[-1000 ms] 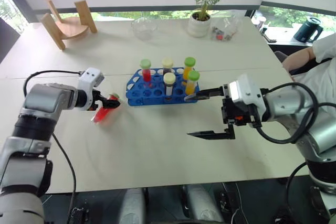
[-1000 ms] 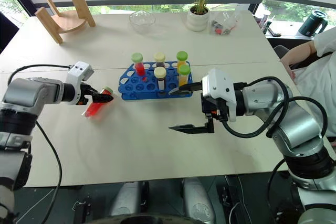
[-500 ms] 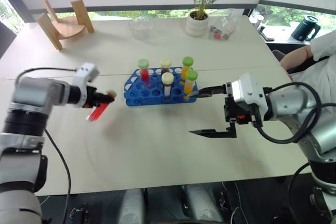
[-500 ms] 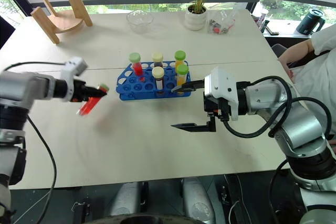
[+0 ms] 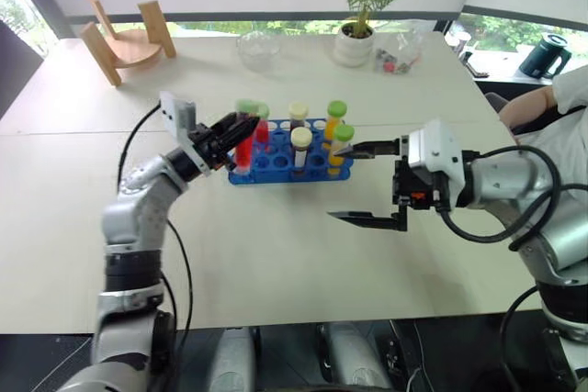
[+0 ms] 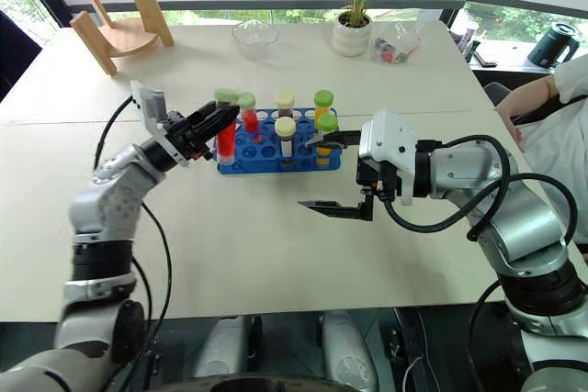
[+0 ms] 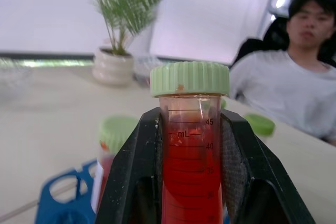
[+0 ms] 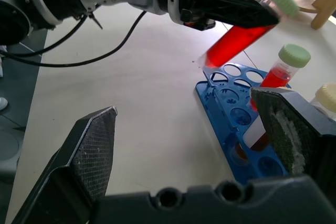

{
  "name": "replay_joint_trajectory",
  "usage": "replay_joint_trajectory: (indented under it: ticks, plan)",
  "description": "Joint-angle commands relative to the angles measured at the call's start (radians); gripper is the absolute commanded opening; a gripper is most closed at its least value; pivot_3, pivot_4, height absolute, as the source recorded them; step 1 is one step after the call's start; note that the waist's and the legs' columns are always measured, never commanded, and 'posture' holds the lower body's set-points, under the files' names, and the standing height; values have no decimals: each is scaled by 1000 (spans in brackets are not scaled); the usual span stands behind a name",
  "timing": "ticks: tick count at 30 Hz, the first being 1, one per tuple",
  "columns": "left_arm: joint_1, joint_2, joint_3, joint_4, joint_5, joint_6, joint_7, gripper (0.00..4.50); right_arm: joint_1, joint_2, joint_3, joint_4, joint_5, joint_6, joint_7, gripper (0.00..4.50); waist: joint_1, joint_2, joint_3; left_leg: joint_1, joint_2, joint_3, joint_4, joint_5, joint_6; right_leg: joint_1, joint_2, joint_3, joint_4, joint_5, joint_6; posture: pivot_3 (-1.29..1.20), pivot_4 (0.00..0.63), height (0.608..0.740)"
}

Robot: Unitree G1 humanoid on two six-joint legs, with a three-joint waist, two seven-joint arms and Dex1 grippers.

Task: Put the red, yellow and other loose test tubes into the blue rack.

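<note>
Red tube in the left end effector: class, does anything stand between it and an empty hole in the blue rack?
Nothing visible does. The left end effector holds the red tube above the blue rack's left end, where empty holes show; another red tube stands just beside it.

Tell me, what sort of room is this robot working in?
Probably an office or meeting room used for a lab-style demo: a pale table by windows, a potted plant, a blue rack of capped tubes, and a seated person watching.
</note>
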Motion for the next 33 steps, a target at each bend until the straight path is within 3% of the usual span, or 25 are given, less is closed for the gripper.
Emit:
replay_joint_trajectory:
  ticks: [1, 12, 28, 33]
  plan:
    - [-30, -45, -25, 129, 76, -257, 5, 844, 13, 1, -22, -48, 5, 9, -27, 4500, 1, 0, 0, 0, 0, 0, 0, 0, 0, 0, 0, 0, 0, 0, 0, 0, 150, 740]
    - [-71, -117, -69, 350, 96, -495, -35, 844, 29, 7, -23, -83, 12, 33, -73, 4500, 1, 0, 0, 0, 0, 0, 0, 0, 0, 0, 0, 0, 0, 0, 0, 0, 150, 740]
    - [-50, -105, -110, 444, 122, -607, -86, 844, 49, 4, -28, -117, 18, 50, -106, 4500, 1, 0, 0, 0, 0, -1, -1, 0, 0, 1, 0, 0, -1, 0, 0, 0, 150, 740]
    - [-23, -95, -108, 452, 132, -619, -75, 3333, 58, 4, -23, -108, 13, 43, -102, 4500, -1, 0, 0, 0, 0, -1, -1, 0, 0, 1, 1, 0, -1, 0, 0, 0, 150, 740]
